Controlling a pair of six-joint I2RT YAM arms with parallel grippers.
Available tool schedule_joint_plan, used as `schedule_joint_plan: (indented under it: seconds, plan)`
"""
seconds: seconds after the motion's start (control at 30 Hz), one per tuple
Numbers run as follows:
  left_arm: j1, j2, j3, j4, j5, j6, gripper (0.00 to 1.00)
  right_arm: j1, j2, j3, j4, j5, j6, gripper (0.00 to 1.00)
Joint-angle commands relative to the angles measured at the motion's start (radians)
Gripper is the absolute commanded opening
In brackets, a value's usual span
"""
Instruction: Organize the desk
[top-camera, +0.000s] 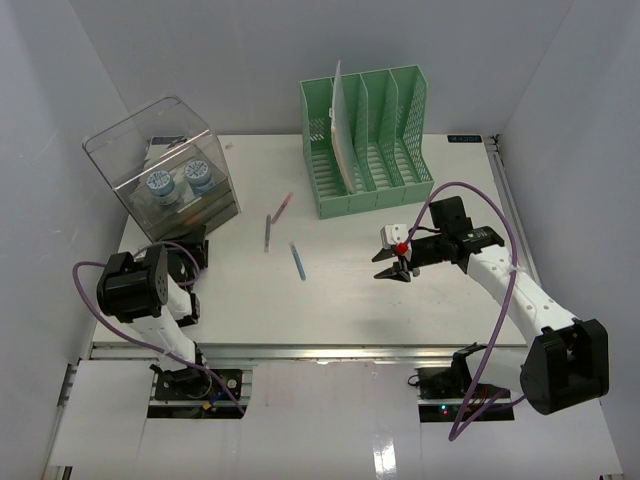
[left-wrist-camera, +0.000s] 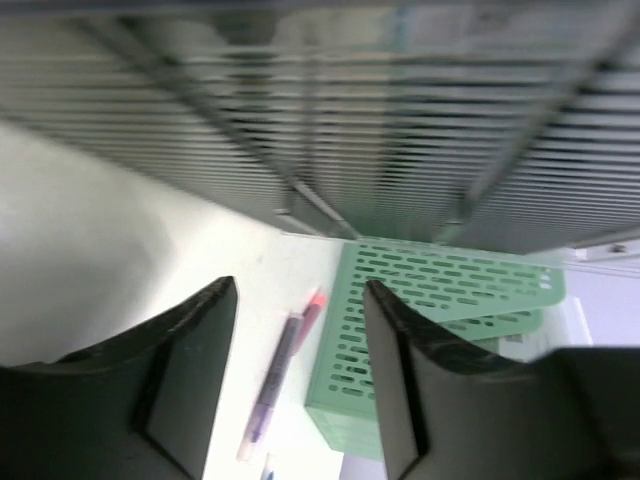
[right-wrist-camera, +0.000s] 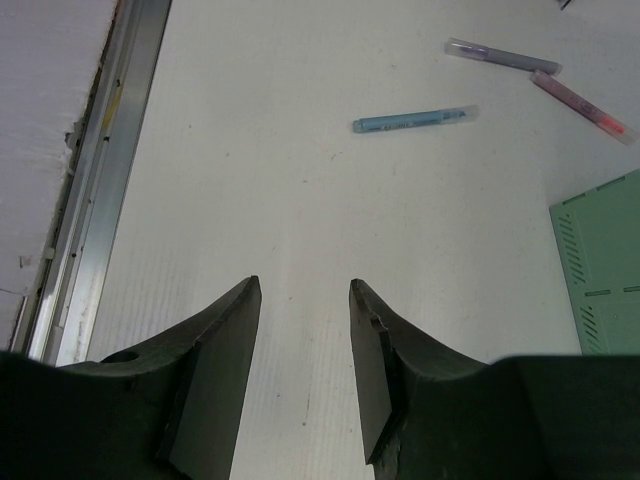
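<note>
I've got R gripper (top-camera: 392, 270) half open, empty, over the desk (top-camera: 340, 310) in front of the green rack (top-camera: 370, 140). Blue pen (top-camera: 297, 261) lies to its left, also rack-front, long axis roughly toward rack. L gripper (left-wrist-camera: 300, 288) open, empty; R prob nearer.

No lettering can be read anywhere on the desk (top-camera: 350, 300). Faint dark marks along the barrel of the blue pen (right-wrist-camera: 415, 119) are too small to make out. The round blue-patterned tops of the jars (top-camera: 160, 185) inside the clear box (top-camera: 130, 150) are equally illegible from above.
</note>
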Motion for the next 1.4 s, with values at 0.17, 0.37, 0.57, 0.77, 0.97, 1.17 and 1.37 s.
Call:
schedule_joint_plan:
  seconds: [0.17, 0.37, 0.57, 0.77, 0.97, 1.17, 1.37]
  plan:
    - [0.011, -0.022, 0.059, 0.180, -0.046, 0.010, 0.66, -0.006, 0.009, -0.002, 0.013, -0.001, -0.010, 0.48]
    - [0.035, 0.022, 0.082, 0.181, -0.064, 0.017, 0.54, -0.006, 0.010, -0.002, 0.012, 0.003, -0.010, 0.48]
    - [0.069, 0.068, 0.089, 0.217, -0.039, 0.021, 0.41, -0.006, 0.012, -0.002, 0.011, 0.002, -0.010, 0.48]
    - [0.090, 0.109, 0.084, 0.275, -0.007, 0.024, 0.28, -0.005, 0.017, -0.002, 0.011, 0.004, -0.008, 0.48]
    - [0.096, 0.157, 0.066, 0.371, 0.047, 0.020, 0.03, -0.006, 0.021, -0.002, 0.011, 0.008, -0.009, 0.48]
    - [0.094, 0.162, -0.021, 0.472, 0.143, 0.000, 0.00, -0.006, 0.025, -0.004, 0.011, 0.003, -0.006, 0.48]
    - [0.082, 0.048, -0.155, 0.470, 0.211, 0.013, 0.00, -0.006, 0.035, -0.002, 0.012, 0.002, -0.003, 0.48]
